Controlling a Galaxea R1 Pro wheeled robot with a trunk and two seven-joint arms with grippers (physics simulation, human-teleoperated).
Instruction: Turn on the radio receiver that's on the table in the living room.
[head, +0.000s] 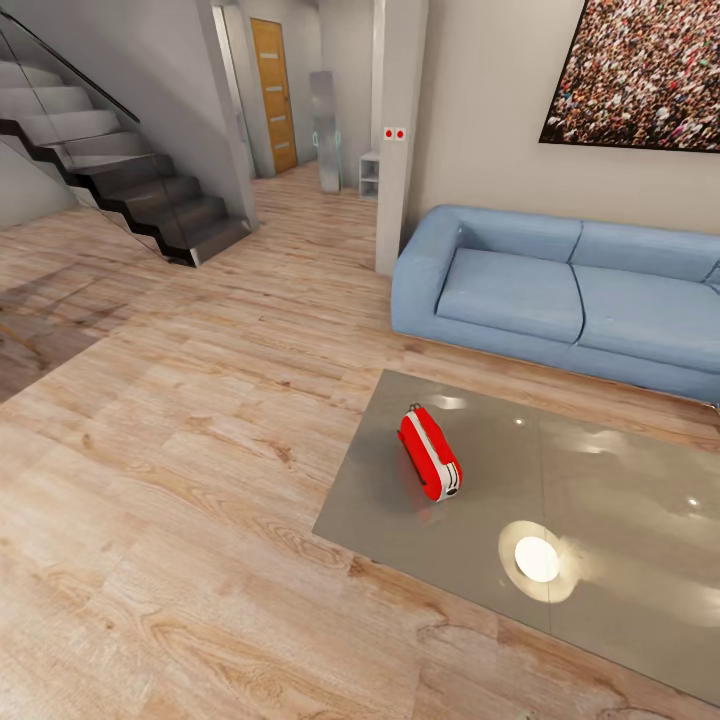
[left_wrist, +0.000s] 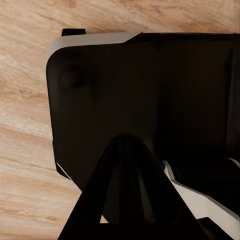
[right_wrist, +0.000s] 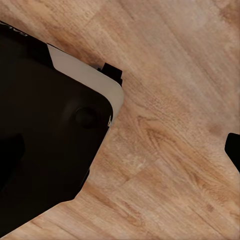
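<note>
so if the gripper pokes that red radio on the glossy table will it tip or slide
Probably slides: the radio receiver sits on the table, whose top mirrors the lights. It stands narrow, so a high push may tip it. Looks rigid.

Blue sofa (head: 575, 295); plank floor (head: 180, 480); dark stairs (head: 130, 185)

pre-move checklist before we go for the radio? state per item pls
1. Target in sight: ok. The radio receiver shows in the head view.
2. Target on the right surface: ok. It rests on the grey table, near the table's left end, in front of the blue sofa.
3. Approach path: ok. Bare wood floor lies between the camera and the table.
4. Arms over the table: not ok. Both wrist views look down at floor and the robot's dark base.
5. Gripper states: cannot tell.
6. Power switch location: cannot tell, too small.
</note>
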